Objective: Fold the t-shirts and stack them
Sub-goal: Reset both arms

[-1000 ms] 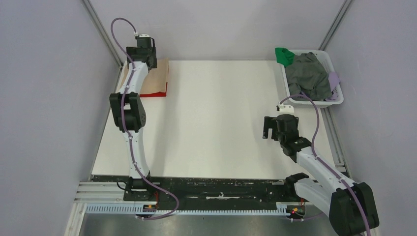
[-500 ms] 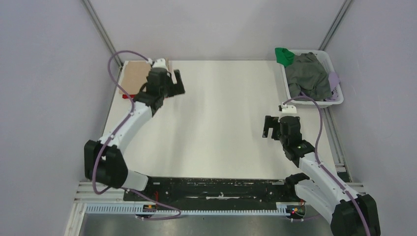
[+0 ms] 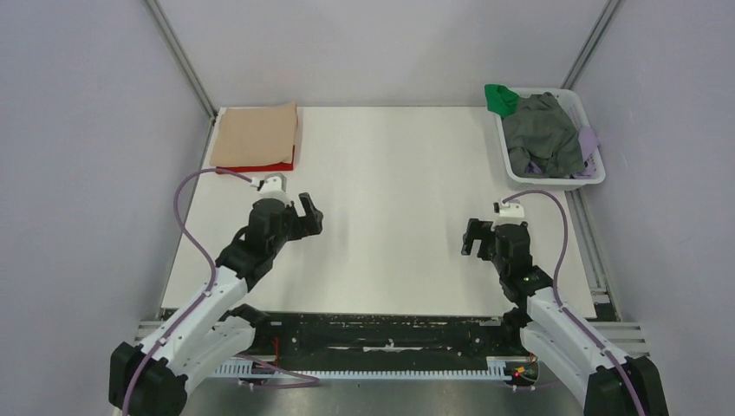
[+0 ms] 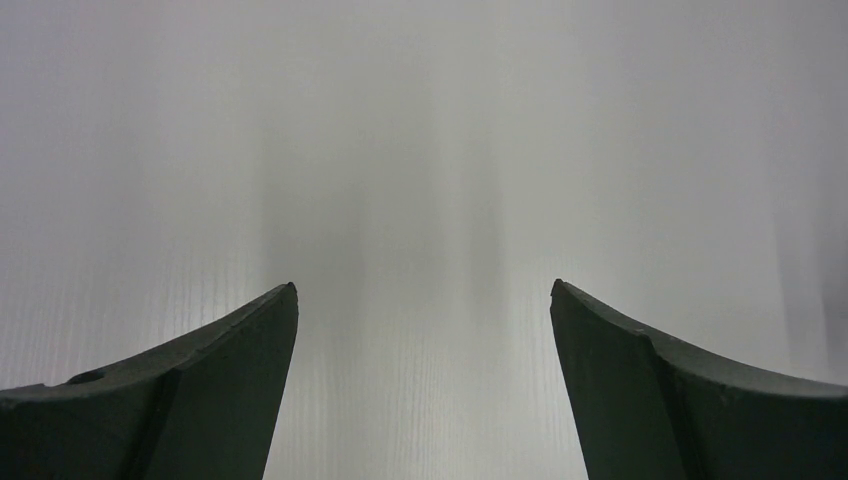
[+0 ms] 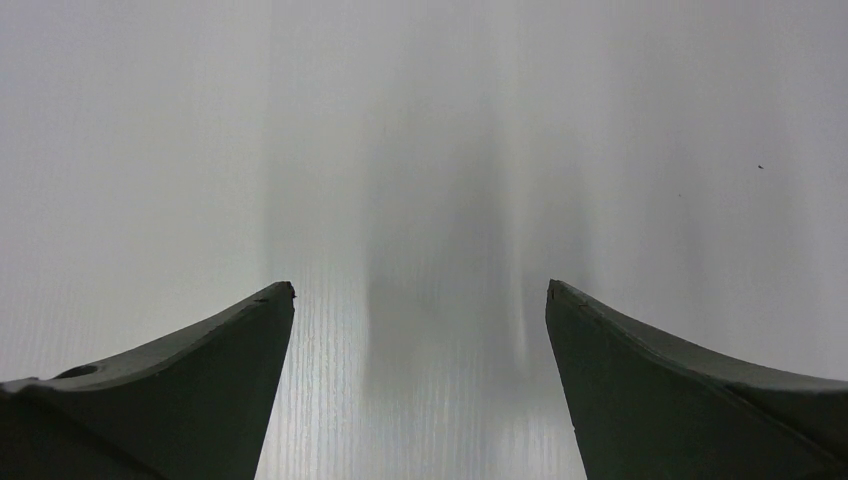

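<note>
A folded beige t-shirt [image 3: 256,134] lies on top of a folded red t-shirt, whose edge [image 3: 264,166] shows along the near side, at the table's far left corner. My left gripper [image 3: 310,214] hovers open over bare white table, well nearer than the stack and apart from it. In the left wrist view the left gripper [image 4: 422,290] has its jaws wide with only table between them. My right gripper [image 3: 469,236] stands open over the right part of the table. The right wrist view also shows the right gripper [image 5: 420,288] wide apart and empty.
A white basket [image 3: 598,178] sits at the far right corner. It holds a crumpled grey garment [image 3: 542,134], a green cloth [image 3: 500,97] at its back left and a lilac piece [image 3: 589,139] on its right rim. Metal rails run along the near edge.
My left arm has drawn back from over the stack at the far left corner to the near left, leaving the beige shirt uncovered. The right gripper has come slightly nearer.
</note>
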`<action>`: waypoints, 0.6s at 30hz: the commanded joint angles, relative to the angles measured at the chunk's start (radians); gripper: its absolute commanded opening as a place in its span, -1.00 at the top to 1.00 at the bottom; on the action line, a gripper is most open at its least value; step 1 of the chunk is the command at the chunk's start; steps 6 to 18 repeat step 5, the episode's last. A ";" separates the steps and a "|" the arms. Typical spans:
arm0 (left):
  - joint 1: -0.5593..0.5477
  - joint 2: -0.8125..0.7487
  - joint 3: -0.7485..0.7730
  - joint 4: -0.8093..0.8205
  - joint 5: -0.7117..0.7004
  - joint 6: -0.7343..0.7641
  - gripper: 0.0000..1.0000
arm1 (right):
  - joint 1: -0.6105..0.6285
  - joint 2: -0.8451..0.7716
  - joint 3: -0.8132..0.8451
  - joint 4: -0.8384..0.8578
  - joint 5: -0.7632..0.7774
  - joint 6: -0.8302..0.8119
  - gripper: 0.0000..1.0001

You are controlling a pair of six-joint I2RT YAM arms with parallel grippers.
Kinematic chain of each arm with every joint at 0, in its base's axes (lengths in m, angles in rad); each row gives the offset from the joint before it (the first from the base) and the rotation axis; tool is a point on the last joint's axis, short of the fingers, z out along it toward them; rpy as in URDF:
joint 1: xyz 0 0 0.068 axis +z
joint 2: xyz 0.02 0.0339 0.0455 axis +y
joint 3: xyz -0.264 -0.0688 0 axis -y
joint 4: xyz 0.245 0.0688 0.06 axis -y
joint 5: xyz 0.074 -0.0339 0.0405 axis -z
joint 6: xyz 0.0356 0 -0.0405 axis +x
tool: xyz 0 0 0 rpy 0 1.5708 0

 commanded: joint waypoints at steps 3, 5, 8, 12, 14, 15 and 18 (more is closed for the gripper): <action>-0.001 -0.086 -0.017 0.045 -0.041 -0.035 -0.99 | -0.002 -0.074 -0.040 0.110 0.007 0.008 -0.96; -0.001 -0.103 -0.023 0.045 -0.045 -0.035 -0.99 | -0.002 -0.099 -0.042 0.126 0.008 0.016 -0.96; -0.001 -0.103 -0.023 0.045 -0.045 -0.035 -0.99 | -0.002 -0.099 -0.042 0.126 0.008 0.016 -0.96; -0.001 -0.103 -0.023 0.045 -0.045 -0.035 -0.99 | -0.002 -0.099 -0.042 0.126 0.008 0.016 -0.96; -0.001 -0.103 -0.023 0.045 -0.045 -0.035 -0.99 | -0.002 -0.099 -0.042 0.126 0.008 0.016 -0.96; -0.001 -0.103 -0.023 0.045 -0.045 -0.035 -0.99 | -0.002 -0.099 -0.042 0.126 0.008 0.016 -0.96; -0.001 -0.103 -0.023 0.045 -0.045 -0.035 -0.99 | -0.002 -0.099 -0.042 0.126 0.008 0.016 -0.96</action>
